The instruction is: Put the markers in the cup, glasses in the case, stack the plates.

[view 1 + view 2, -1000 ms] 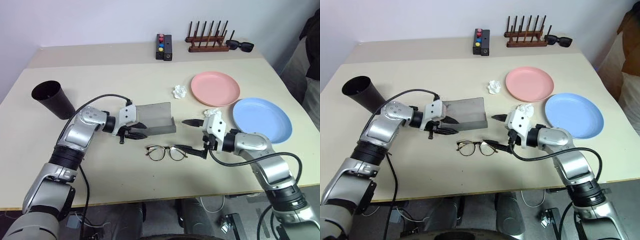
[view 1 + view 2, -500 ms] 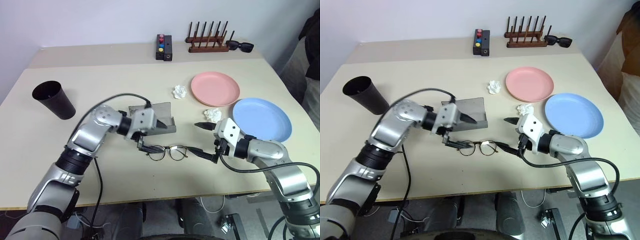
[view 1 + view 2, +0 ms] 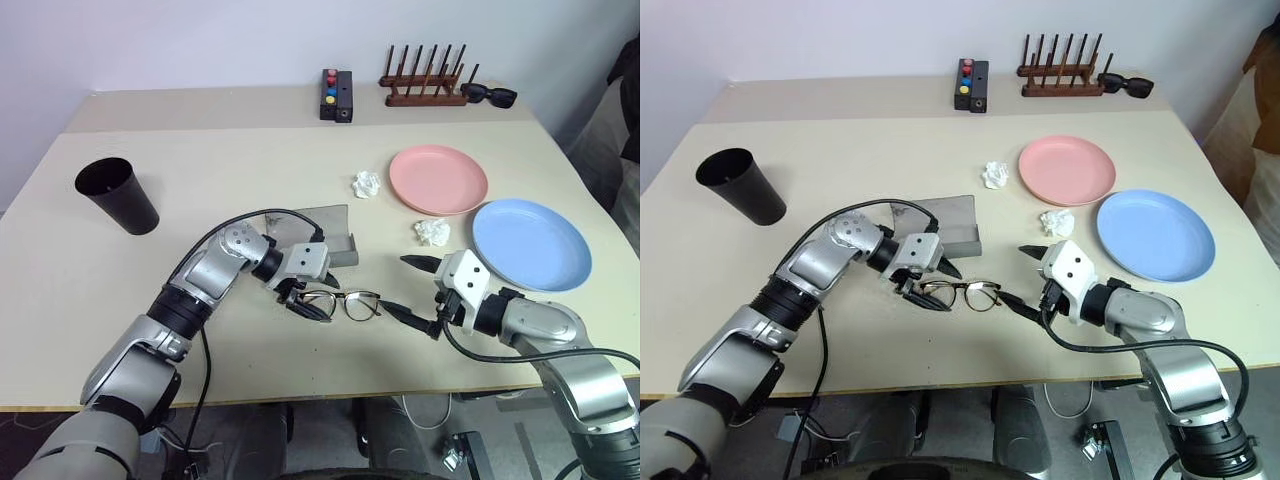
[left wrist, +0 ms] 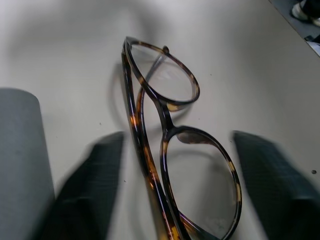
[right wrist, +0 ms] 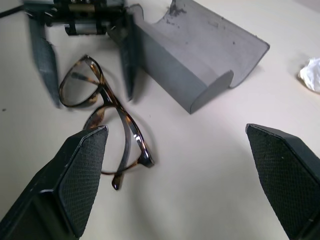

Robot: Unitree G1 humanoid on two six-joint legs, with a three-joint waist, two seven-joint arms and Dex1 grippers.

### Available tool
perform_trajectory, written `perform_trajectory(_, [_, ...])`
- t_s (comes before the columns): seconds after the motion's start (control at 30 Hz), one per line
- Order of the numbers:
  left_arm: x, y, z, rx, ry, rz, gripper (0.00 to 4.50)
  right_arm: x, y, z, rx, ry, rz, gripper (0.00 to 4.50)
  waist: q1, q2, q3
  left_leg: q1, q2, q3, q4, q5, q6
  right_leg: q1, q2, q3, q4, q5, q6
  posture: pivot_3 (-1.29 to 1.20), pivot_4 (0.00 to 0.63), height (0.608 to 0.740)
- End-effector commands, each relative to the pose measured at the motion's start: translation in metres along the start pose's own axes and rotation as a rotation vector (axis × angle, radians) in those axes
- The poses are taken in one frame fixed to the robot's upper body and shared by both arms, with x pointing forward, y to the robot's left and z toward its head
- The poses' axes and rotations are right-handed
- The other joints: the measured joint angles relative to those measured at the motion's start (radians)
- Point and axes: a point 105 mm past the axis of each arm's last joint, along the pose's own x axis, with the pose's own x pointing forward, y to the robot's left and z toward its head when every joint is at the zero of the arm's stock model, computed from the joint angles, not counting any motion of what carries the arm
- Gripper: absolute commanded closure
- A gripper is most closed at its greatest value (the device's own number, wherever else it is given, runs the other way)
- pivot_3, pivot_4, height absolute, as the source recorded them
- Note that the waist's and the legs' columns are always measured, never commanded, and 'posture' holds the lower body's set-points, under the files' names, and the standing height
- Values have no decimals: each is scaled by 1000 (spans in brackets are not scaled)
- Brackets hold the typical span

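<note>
The glasses point(image 3: 345, 303) lie on the counter point(image 3: 250, 170) just before the grey case point(image 3: 322, 243); the left hand point(image 3: 300, 300) straddles one lens, fingers apart, nothing grasped; the right hand point(image 3: 418, 292) waits beside, spread wide, empty.

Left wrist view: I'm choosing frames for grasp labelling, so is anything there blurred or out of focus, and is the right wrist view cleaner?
Left wrist view: the glasses are fairly sharp, but both fingers are smeared. Right wrist view: its own fingers and the case are crisp; the left gripper beyond looks slightly soft at the finger edges.
</note>
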Motion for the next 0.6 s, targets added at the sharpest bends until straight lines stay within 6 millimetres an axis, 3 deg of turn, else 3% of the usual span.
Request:
perform_trajectory(0.03, [-2,4,12,20,-39,2,3239,-1,1,12,-23,-44,-10,0,0,0,0,0,0,0,0,0,0,0,0,0,0,0,0,0,150,739])
perform_trajectory(0.1, [-2,4,13,1,-52,1,4225,0,1,12,-22,-45,-12,0,1,0,0,0,0,0,0,0,0,1,0,0,0,0,0,0,150,739])
perform_trajectory(0.4, [-1,2,11,-46,-74,17,4225,4,-2,12,-26,-52,-6,0,0,0,0,2,0,0,1,0,0,2,0,0,0,-1,1,0,150,739])
perform_trajectory(0.6, [-9,-2,22,-88,-163,11,4225,3,-4,11,-32,-50,-9,0,-1,0,0,1,0,0,1,0,0,2,0,0,0,-1,1,0,150,739])
